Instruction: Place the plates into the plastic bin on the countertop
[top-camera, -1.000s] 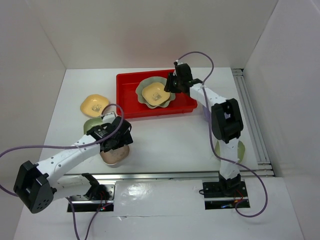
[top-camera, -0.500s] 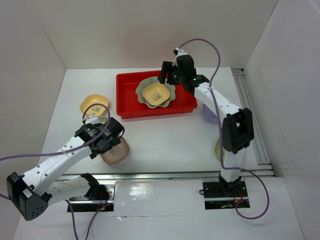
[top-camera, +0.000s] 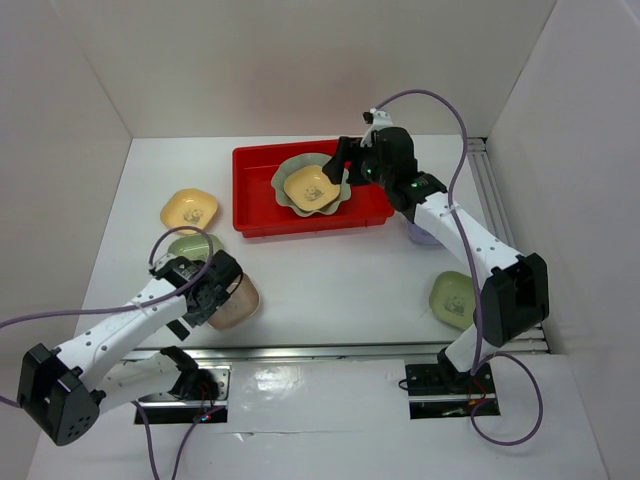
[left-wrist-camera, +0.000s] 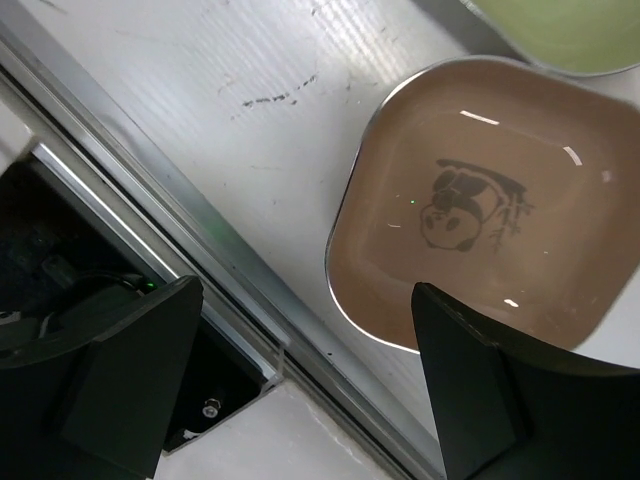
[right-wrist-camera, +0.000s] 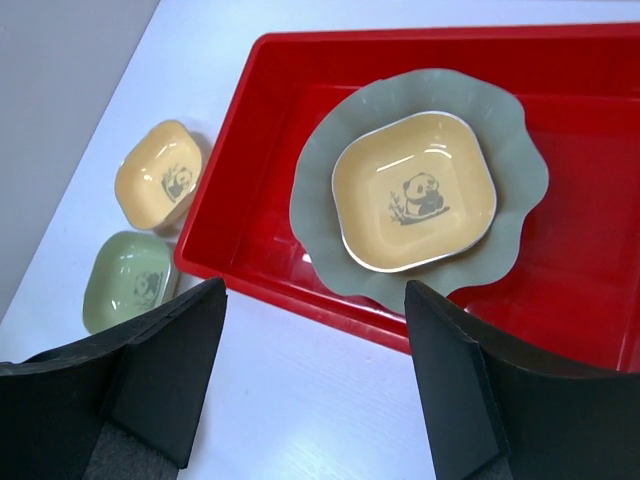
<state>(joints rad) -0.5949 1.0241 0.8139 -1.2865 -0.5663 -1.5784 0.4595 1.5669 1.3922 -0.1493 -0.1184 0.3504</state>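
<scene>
The red plastic bin lies at the back of the white countertop and also shows in the right wrist view. In it lies the pale green scalloped dish with a yellow panda dish nested inside. My right gripper is open and empty above the bin's near rim. My left gripper is open and empty, low over the near-left edge of a pink dish. A second yellow dish and a light green dish lie left of the bin.
Another light green dish lies at the front right. A lavender dish is mostly hidden under my right arm. A metal rail runs along the near edge, close to the pink dish. White walls enclose the surface.
My right arm has swung its elbow to the right, uncovering the green dish at the front right; its gripper stays over the bin. My left gripper has shifted left to the near-left edge of the pink dish.
</scene>
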